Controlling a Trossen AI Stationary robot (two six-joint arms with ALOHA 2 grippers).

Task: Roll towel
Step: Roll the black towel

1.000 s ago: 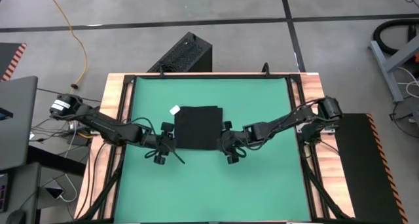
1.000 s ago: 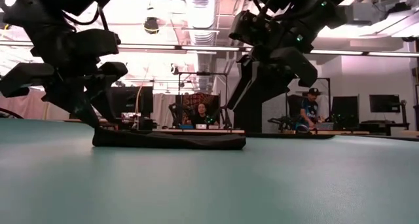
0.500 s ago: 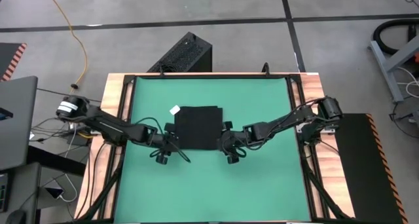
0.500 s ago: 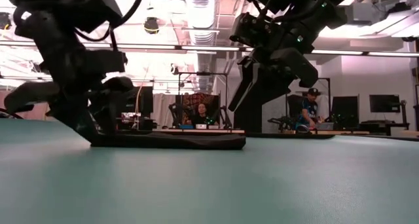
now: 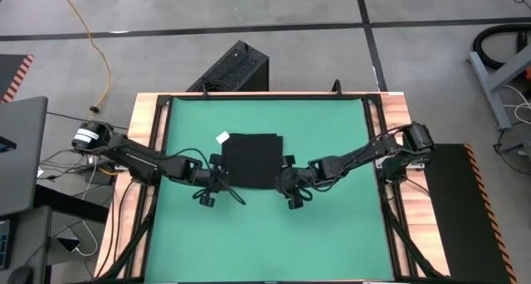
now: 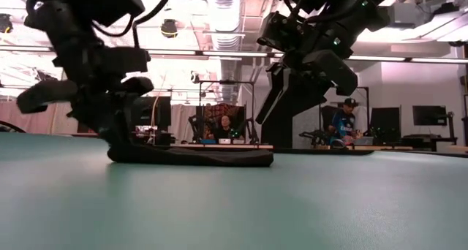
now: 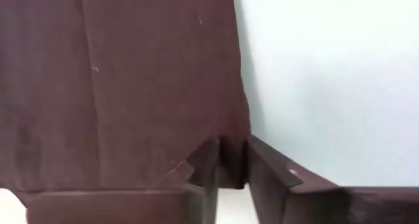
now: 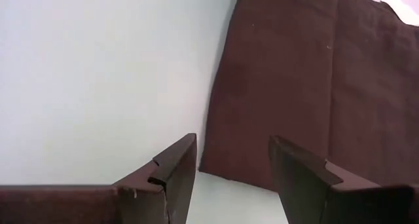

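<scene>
1. Two dark arms reached in over the green mat (image 5: pixel 332 134) from either side, meeting at the near edge of the towel (image 5: pixel 251 160).
2. The towel, a small black cloth folded flat into a rough square, lay near the middle of the mat, with its white tag (image 5: pixel 221 139) sticking out at the far left corner.
3. The left claw (image 7: pixel 230 166) was down at the towel's near left corner. From its wrist view the two fingers (image 7: pixel 272 178) stood close together with the cloth's corner bunched up between them, so it was pinching the towel's edge.
4. In the low view that left claw (image 6: pixel 121 151) sat right at the left end of the towel (image 6: pixel 194 157), low against the mat.
5. The right claw (image 8: pixel 232 165) hung just beside the towel's near right corner. Its fingers (image 8: pixel 171 168) were spread apart with only mat and the cloth's edge showing between them; it held nothing.
6. From the low view the right claw (image 6: pixel 274 129) was lifted above the towel's right end, not touching it.
7. Off the table's far edge a black ribbed box (image 5: pixel 232 68) stood on the floor.
8. Beyond the table, a person (image 6: pixel 223 126) sat at a desk and another person (image 6: pixel 346 122) sat further right.
</scene>
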